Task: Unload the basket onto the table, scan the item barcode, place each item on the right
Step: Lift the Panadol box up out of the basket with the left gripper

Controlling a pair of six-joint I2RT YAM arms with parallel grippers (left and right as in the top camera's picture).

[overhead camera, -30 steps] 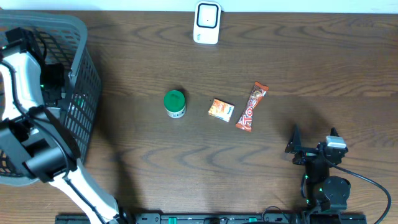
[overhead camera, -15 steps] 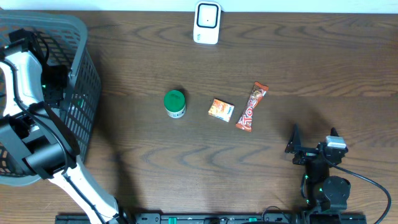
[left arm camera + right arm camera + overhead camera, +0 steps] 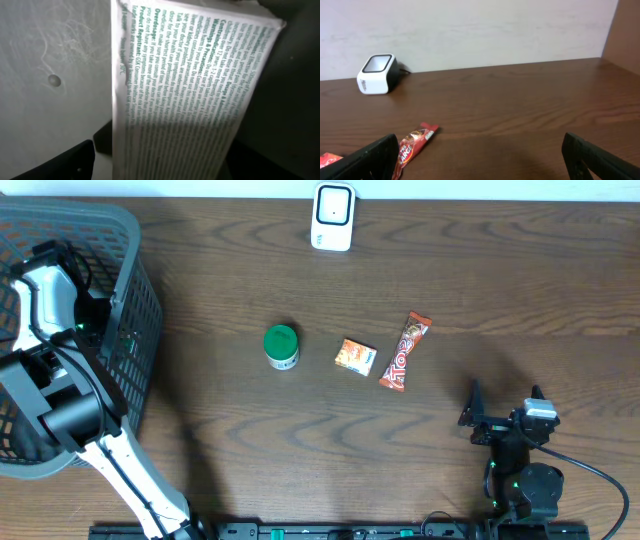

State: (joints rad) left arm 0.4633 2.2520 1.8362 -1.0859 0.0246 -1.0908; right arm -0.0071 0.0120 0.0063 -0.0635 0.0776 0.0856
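Spanning the gap between the left fingers (image 3: 65, 160) lies the printed box (image 3: 190, 95).

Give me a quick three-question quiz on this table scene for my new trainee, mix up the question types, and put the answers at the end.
1. True or false: the right pincer stands open with nothing held in it.
2. What lies between the green-lidded jar and the candy bar? A, a spoon; B, a small orange packet; C, a mug.
3. Fill in: the left arm reaches into the gray ___.
Key: 1 true; 2 B; 3 basket.
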